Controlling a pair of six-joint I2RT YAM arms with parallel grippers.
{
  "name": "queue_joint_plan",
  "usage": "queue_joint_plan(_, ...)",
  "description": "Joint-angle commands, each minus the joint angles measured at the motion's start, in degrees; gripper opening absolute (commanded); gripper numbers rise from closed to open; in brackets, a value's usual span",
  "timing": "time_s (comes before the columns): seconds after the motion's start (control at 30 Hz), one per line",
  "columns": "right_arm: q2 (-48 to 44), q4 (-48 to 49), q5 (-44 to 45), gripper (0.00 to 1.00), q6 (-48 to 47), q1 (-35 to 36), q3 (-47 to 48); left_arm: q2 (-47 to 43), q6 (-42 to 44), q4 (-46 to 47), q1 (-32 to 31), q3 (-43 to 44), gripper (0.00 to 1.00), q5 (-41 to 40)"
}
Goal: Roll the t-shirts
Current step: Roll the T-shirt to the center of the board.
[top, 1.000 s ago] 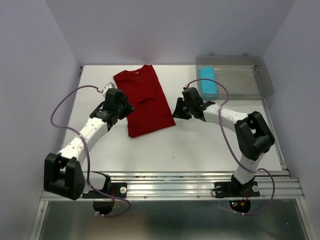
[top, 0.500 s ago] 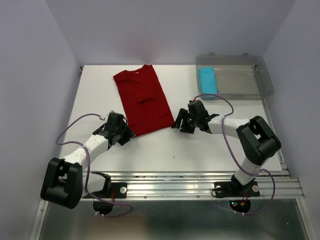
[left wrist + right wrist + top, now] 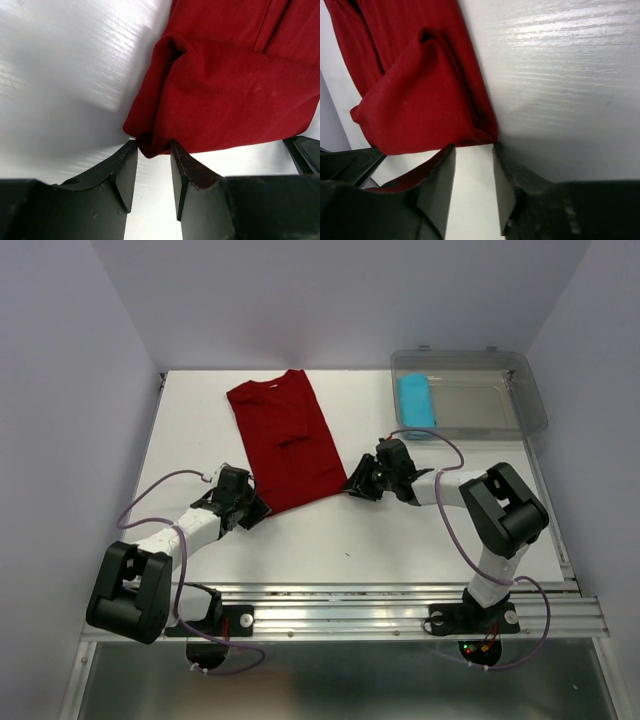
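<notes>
Red shirt (image 3: 285, 445), folded lengthwise, lies flat on the table (image 3: 400, 540) at 11 o'clock. Left fingers (image 3: 125, 172), apart, straddle its 7 o'clock hem corner. Right fingers (image 3: 507, 185), apart, sit just beside its 5 o'clock corner. Cyan roll (image 3: 415, 402) lies in the bin (image 3: 500, 405) at 1 o'clock.

overhead, i can't see either set of fingertips: the left gripper (image 3: 252, 510) and right gripper (image 3: 355, 485) bodies cover them and the near corners of the dark red shirt (image 3: 235, 85). both wrist cams crop the shirt at their edges. the cyan roll (image 3: 415, 405) is too small to read its folds.
</notes>
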Motion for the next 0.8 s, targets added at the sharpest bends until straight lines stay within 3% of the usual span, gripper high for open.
queue_joint_plan(0.0,2.0,1.6,0.6,0.39,0.1,-0.1,1.7,0.7,-0.6,1.9,0.0,-0.6,0.42,-0.7)
queue_joint_plan(0.17,2.5,1.6,1.5,0.22,0.0,-0.1,2.4,-0.6,-1.1,0.9,0.0,-0.7,0.42,-1.0)
queue_joint_plan(0.4,2.8,1.5,1.8,0.04,-0.1,-0.1,2.9,-5.7,-2.1,-2.2,0.0,-1.7,0.51,-4.1)
queue_joint_plan(0.57,2.6,1.5,1.8,0.02,0.0,-0.1,3.0,-6.1,-4.0,-2.6,0.0,-2.6,0.51,-5.4)
queue_joint_plan(0.77,2.5,1.5,1.5,0.02,0.0,-0.1,3.1,-3.1,-4.2,0.1,0.0,-3.5,0.42,-4.4)
